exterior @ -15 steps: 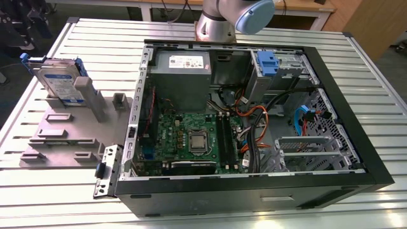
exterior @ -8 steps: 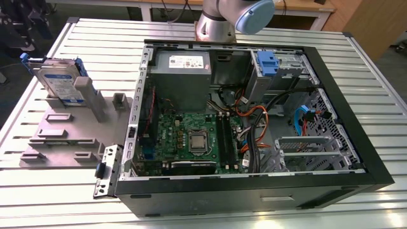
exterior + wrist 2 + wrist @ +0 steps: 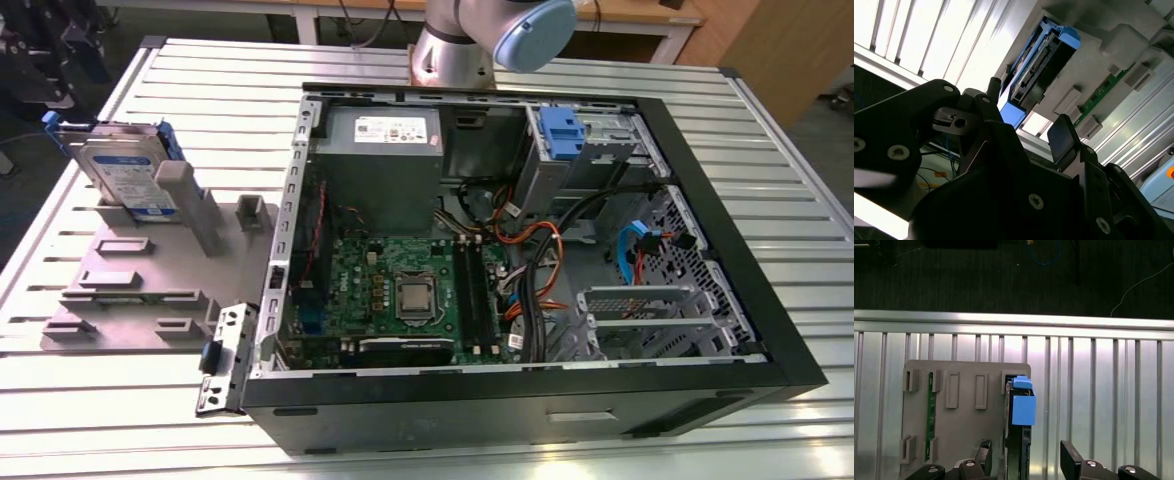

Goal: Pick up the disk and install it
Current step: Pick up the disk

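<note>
Disk (image 3: 1021, 410) standing on edge in the grey holder (image 3: 966, 440), long axis running straight ahead of my gripper (image 3: 1025, 446); jaws spread empty, flanking its near end, apparently not touching.

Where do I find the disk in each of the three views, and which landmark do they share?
Exterior view: the disk stands on edge in the grey holder, at the exterior view's left.
First wrist view: the disk, seen edge-on, in a slot at the holder's edge.
Second wrist view: the disk in the same slot, blue frame showing.
Shared landmark: the grey holder.
</note>
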Tool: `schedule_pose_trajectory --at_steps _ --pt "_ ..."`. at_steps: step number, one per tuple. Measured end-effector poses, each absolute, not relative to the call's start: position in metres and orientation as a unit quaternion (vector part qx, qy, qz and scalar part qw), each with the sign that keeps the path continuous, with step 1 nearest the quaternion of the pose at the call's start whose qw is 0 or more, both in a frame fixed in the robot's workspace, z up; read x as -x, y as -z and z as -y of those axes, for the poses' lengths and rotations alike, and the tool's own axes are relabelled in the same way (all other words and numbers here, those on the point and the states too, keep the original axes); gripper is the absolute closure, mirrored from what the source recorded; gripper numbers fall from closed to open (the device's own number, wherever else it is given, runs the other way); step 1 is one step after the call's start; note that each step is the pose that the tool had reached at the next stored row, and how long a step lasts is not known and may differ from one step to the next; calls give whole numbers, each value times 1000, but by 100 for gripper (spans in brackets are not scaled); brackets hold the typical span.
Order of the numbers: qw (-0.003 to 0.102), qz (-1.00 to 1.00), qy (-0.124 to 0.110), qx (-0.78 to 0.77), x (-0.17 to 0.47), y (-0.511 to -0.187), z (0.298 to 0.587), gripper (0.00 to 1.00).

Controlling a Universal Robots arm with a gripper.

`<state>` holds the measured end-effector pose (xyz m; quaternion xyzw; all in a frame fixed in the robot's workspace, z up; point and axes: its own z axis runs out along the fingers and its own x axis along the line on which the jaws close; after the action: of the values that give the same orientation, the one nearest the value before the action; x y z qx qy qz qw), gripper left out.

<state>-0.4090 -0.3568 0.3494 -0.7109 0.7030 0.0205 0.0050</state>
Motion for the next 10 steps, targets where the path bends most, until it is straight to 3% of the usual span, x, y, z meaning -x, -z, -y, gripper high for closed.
schedule_pose_trajectory --at_steps 10 --pt "5 -703 -21 711 409 -333 357 35"
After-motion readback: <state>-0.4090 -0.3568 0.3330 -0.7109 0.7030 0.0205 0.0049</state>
